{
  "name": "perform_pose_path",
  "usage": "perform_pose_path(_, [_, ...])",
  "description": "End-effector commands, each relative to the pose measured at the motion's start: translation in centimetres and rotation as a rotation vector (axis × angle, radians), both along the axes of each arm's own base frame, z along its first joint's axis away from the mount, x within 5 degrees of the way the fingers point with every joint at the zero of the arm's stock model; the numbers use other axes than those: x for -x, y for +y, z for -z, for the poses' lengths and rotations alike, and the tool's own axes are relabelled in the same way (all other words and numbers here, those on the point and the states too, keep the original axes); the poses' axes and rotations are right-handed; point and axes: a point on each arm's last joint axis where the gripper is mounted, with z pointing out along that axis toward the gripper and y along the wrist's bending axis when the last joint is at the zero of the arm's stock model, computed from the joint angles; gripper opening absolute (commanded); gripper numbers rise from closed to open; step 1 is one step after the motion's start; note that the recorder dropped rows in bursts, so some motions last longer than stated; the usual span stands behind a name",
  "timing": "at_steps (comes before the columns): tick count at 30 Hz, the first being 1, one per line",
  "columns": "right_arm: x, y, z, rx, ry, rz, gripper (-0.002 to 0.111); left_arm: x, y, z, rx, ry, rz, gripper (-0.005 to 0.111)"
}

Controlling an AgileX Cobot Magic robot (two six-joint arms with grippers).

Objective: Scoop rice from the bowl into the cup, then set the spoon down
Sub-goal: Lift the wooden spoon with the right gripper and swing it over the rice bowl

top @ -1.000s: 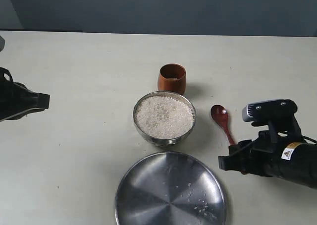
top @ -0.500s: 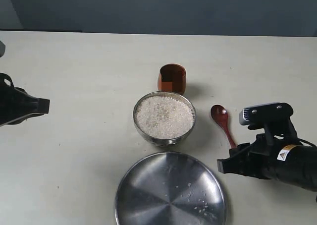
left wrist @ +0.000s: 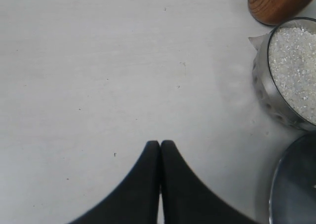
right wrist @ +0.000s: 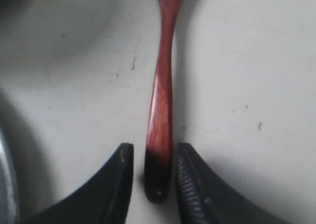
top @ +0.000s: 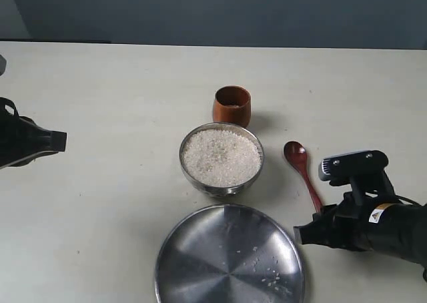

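The steel bowl (top: 220, 190) holds a heap of white rice (top: 221, 157) at the table's middle. Just behind it stands the brown wooden cup (top: 231, 106). The wooden spoon (top: 303, 173) lies flat to the right of the bowl, its handle pointing toward the near edge. My right gripper (top: 319, 216) is down at the handle's end. In the right wrist view it (right wrist: 154, 150) is open, with the spoon (right wrist: 163, 86) handle tip between the fingers and a gap on each side. My left gripper (top: 61, 139) hovers far left, shut and empty (left wrist: 160, 144).
A large flat steel plate (top: 230, 256) with a few stray grains lies in front of the bowl, close to the right gripper. The left wrist view shows the bowl's wall (left wrist: 264, 93), the rice (left wrist: 296, 71), the cup (left wrist: 276, 4) and the plate's rim (left wrist: 296, 184).
My right gripper has slid back along the spoon toward the near edge, so more of the handle shows. The spoon has stayed in place. The left arm has barely shifted.
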Motion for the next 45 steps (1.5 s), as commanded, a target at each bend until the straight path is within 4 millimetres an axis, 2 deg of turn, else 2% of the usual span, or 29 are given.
perform_pose_path(1, [-0.2,0.0,-0.1,0.015,-0.034,-0.018,0.030,0.0,0.0,0.1,-0.006,-0.002,-0.001,0.001])
perform_pose_path(13, [-1.3,0.7,1.0,0.048,-0.007,-0.036,0.029,0.0,0.0,0.1,-0.004,-0.002,-0.002,0.001])
perform_pose_path(15, [-1.4,0.8,1.2,0.051,0.008,-0.033,0.025,0.0,0.0,0.1,-0.004,-0.002,-0.002,0.001])
perform_pose_path(19, [-1.3,0.7,1.4,0.051,0.018,-0.027,0.000,0.0,0.0,0.1,-0.004,-0.002,-0.002,0.001])
perform_pose_path(25, [-1.1,0.8,0.9,0.041,0.032,-0.045,-0.001,0.0,0.0,0.1,-0.004,-0.002,-0.002,0.001])
perform_pose_path(29, [-0.8,1.0,-1.2,0.004,-0.013,-0.093,-0.001,0.0,0.0,0.1,-0.004,-0.002,-0.002,0.001])
perform_pose_path(39, [-1.1,3.0,-10.0,-0.131,-0.107,-0.274,-0.001,0.1,-0.1,0.2,0.001,0.011,0.005,0.001])
perform_pose_path(42, [-1.8,3.3,-11.8,-0.077,-0.084,-0.295,-0.001,0.1,-0.1,0.2,0.002,0.013,0.006,0.001])
perform_pose_path(45, [-2.5,2.2,-13.0,0.115,-0.047,-0.280,-0.001,0.1,-0.1,0.2,0.002,0.013,0.006,0.001])
